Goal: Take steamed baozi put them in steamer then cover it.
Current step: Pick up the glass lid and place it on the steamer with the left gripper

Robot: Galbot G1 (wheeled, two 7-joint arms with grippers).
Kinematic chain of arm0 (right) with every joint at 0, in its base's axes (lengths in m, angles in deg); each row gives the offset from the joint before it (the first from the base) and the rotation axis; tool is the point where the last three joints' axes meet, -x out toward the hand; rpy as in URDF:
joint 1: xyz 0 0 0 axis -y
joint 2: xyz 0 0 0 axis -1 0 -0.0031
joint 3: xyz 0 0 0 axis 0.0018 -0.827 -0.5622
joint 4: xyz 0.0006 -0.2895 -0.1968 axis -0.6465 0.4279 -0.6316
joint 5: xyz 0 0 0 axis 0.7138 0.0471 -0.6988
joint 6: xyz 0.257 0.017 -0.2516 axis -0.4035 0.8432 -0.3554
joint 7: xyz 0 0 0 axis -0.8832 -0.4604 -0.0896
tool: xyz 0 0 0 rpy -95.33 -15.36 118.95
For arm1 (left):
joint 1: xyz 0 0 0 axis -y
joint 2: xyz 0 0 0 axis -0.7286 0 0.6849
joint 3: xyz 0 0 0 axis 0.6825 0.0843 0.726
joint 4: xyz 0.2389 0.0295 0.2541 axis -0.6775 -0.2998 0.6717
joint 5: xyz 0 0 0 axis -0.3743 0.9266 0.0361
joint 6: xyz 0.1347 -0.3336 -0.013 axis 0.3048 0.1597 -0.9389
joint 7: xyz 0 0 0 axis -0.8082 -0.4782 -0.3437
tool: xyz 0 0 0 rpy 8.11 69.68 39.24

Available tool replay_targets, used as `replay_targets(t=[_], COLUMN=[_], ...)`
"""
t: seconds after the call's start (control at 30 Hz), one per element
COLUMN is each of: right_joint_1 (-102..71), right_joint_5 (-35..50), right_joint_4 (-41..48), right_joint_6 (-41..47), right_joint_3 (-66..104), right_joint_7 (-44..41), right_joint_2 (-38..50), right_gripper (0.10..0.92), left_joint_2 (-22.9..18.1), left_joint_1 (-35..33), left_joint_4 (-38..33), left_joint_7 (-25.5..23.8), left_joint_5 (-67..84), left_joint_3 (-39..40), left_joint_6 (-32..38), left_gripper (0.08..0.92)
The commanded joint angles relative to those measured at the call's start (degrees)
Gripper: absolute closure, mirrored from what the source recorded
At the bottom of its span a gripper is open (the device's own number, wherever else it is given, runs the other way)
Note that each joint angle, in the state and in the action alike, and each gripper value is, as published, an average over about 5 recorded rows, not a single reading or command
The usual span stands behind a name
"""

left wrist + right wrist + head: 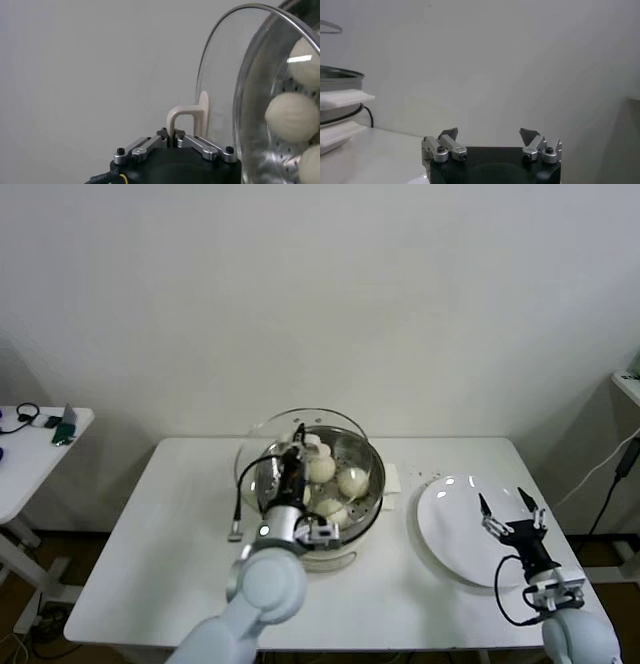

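Head view: white tabletop [150, 564] against a plain off-white wall, with a second white side table [25, 454] at far left carrying small cluttered items and a cable. One steamer [350, 529] sits mid-tabletop, a shiny steel pot on a white base, with a white side handle [342, 97] seen from the right wrist view. Baozi [352, 481]: four visible inside the steamer, resting on its perforated floor, close together; three of them show in the left wrist view [292, 116]. One cover [262, 446], clear glass with a metal rim, tilted up on edge over the left and far side of the steamer, not seated flat. Left tool [291, 469] is over the left part of the steamer, fingers pinched closed on the cover's white handle [187, 117]; the left wrist view shows the handle loop rising from between the closed fingertips. One flat white plate [455, 534] lies right of the steamer, apart from it. Right tool [510, 514] hovers over the plate's near right part, fingers spread wide, holding nothing.
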Motion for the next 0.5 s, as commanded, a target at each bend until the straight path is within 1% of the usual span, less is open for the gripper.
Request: replay_targets(t=[0.03,0.27,0.5], right_joint_1=[-1.15,-2.11,-2.38], right_joint_5=[-0.53,-0.34,-0.37], right_joint_4=[-0.13,-0.26,-0.18], right_joint_6=[-0.44,-1.00,-1.25], right_joint_3=[1.99,3.53,4.06], right_joint_7=[-0.13,-0.32,-0.57], right_joint_2=[-1.24,-1.43,-1.69], right_gripper=[0.203,0.203,0.203], left_joint_2=[-4.74,-5.41,-6.00], left_joint_1=[3.88,4.05,4.48], left_joint_4=[5.35,7.60,9.57], left_joint_7=[-5.29,-5.55,-4.93], left_joint_5=[-3.56,-6.79,-6.76], left_joint_3=[5.90,5.93,5.49], left_joint_6=[-1.81,-0.05,-0.32], left_gripper=[0.853,0.853,0.853])
